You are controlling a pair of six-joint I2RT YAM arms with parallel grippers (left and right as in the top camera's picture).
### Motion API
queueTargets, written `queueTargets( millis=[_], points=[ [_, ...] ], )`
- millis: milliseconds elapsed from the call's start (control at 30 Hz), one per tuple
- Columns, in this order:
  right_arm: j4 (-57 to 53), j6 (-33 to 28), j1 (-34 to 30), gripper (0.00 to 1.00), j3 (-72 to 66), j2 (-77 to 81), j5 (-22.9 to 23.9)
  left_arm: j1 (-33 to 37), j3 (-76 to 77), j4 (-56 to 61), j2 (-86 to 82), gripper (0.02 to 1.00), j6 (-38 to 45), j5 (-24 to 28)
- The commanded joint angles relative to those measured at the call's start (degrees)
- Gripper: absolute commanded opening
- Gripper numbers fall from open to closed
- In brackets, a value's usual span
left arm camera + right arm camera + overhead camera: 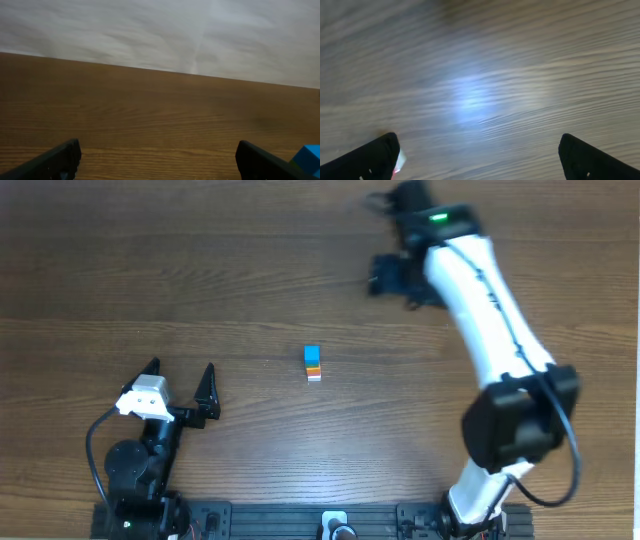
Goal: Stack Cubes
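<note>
The cubes stand in one stack (313, 364) near the middle of the table (150, 260), roughly midway between the two arms. The blue cube (312, 354) is on top, the green cube (313, 368) sits under it, and the white cube (314, 377) is at the bottom, resting on the wood. The cubes look squarely piled, each touching the next, and nothing holds them.

The left gripper (181, 368) is held well up on its own side of the table, close to its base and well apart from the stack. Its jaws are spread wide with only bare wood between them. From its wrist, the fingers (55, 159) frame a long run of brown tabletop that ends at a pale wall (150, 35). The blue cube shows as a corner just outside one finger, not touching it.

The right arm (480, 310) stretches far up the table, and its dark wrist hangs beyond the stack and off to the right, well away from it. The right gripper (477, 142) is also spread wide, and it carries nothing. Below it there is only wood grain, with a soft bluish sheen (470, 97) of reflected light on it. A small pale-red glint (399, 161) shows right beside one of its fingers (370, 157); I cannot tell what it is.

Along the near edge of the table, a black rail (300, 520) carries both arm bases.
</note>
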Motion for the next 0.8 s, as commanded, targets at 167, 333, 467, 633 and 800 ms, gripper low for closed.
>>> queueTargets(
  millis=[167, 333, 467, 633, 800],
  points=[
    [0.92, -7.89, -3.13, 0.991, -4.94, -18.08, 5.66, -0.11, -0.37, 0.00, -0.46, 1.000, 0.83, -0.04],
    [5.46, -9.97, -3.32, 0.993, -17.49, -32.72, 6.32, -0.11, -0.37, 0.00, -0.46, 1.000, 0.83, -0.04],
    [12.85, -11.19, -3.39, 0.991, -29.92, -46.29, 6.32, -0.11, -0.37, -0.02, -0.46, 1.000, 0.83, -0.04],
    [23.87, -13.35, -4.94, 0.991, -45.00, -64.11, 6.27, -0.11, -0.37, 0.00, -0.46, 1.000, 0.83, -0.04],
    [36.98, -14.53, -6.38, 0.993, -58.45, -80.78, 2.56, -0.11, -0.37, -0.02, -0.46, 1.000, 0.83, -0.04]
  ],
)
